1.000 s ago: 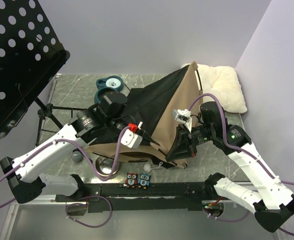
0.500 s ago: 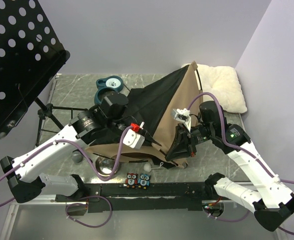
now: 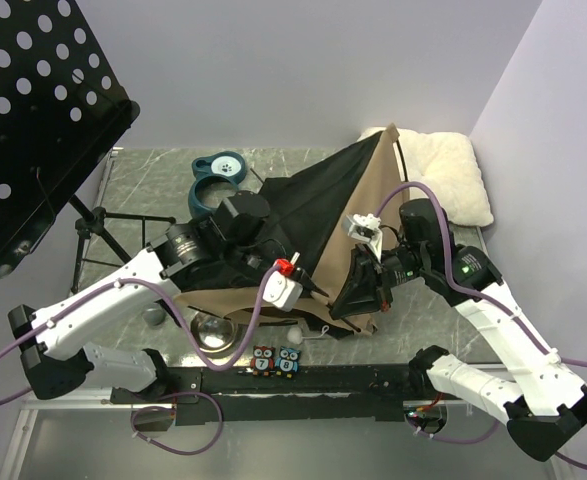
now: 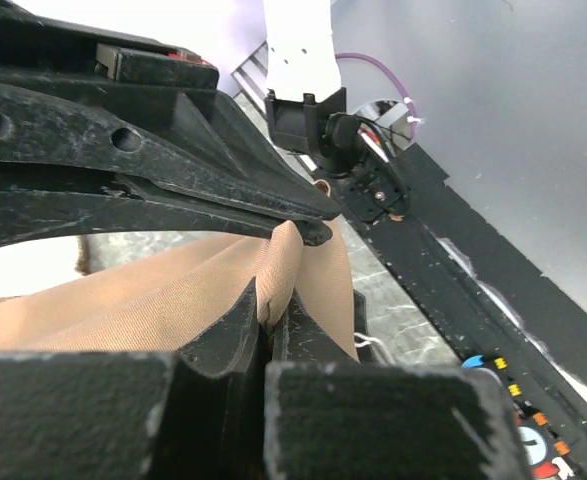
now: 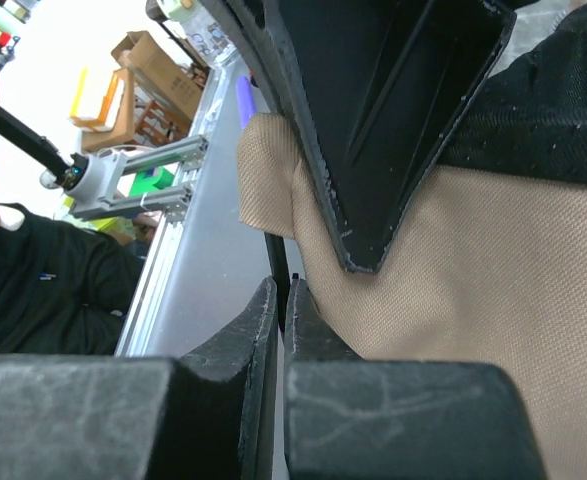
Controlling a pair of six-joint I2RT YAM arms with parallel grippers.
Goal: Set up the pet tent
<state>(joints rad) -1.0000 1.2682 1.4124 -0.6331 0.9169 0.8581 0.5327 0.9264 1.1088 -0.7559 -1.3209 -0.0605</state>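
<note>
The pet tent stands half raised in mid table, with a black panel on the left and tan fabric on the right, peaking at the back. My left gripper is at the tent's near edge. In the left wrist view it is shut on a fold of the tan fabric. My right gripper is at the near right corner. The right wrist view shows it shut on a thin black pole beside the tan cloth. A white pom-pom lies by the front hem.
A white fluffy cushion lies at the back right, touching the tent. A blue bowl stand is at the back left, and a metal bowl near the front. A black perforated stand overhangs the left side. Two owl figures sit on the front rail.
My left gripper has moved right and toward the front, drawing the tent's near edge with it and uncovering more of the blue bowl stand. The right gripper has hardly moved.
</note>
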